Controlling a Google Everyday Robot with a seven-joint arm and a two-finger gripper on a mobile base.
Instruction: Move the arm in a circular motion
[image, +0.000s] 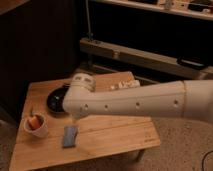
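The arm (140, 102) is a thick off-white tube with small dark screw holes, reaching in from the right edge across the wooden table (115, 137). Its rounded joint (80, 92) hangs over the table's middle and covers the right part of a black plate (56, 98). My gripper does not show in the camera view; no fingers can be made out past the joint.
A white cup (36, 126) holding something orange stands at the table's left front. A blue sponge (70, 136) lies just below the joint. Pale items (125, 84) sit at the back of the table behind the arm. Dark shelving and a bench rise behind.
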